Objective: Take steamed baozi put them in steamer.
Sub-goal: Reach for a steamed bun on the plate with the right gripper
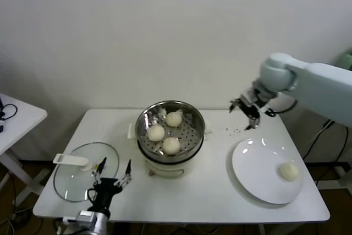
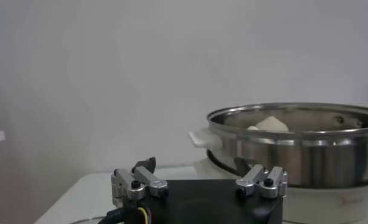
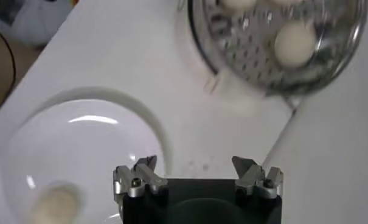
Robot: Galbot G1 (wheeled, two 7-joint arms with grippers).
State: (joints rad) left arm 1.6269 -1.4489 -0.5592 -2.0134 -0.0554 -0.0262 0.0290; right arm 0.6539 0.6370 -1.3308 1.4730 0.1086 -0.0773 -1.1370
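The steel steamer [image 1: 193, 136] stands mid-table on a white pot base and holds three cream-white baozi [image 1: 171, 145]. One more baozi [image 1: 289, 171] lies on the white plate [image 1: 253, 171] at the right. My right gripper [image 1: 245, 113] hovers open and empty above the table between steamer and plate. In the right wrist view its fingers [image 3: 146, 168] are spread over the plate's edge [image 3: 111, 134], with that baozi [image 3: 53, 204] and the steamer [image 3: 263, 61] both visible. My left gripper [image 1: 113, 171] rests open near the table's front left; the steamer [image 2: 293, 146] shows ahead of it.
A round glass lid [image 1: 71, 182] with a white handle [image 1: 70, 160] lies at the table's front left, beside the left gripper. Dark specks [image 1: 234, 131] dot the table between steamer and plate. A second white table [image 1: 16, 116] stands at the far left.
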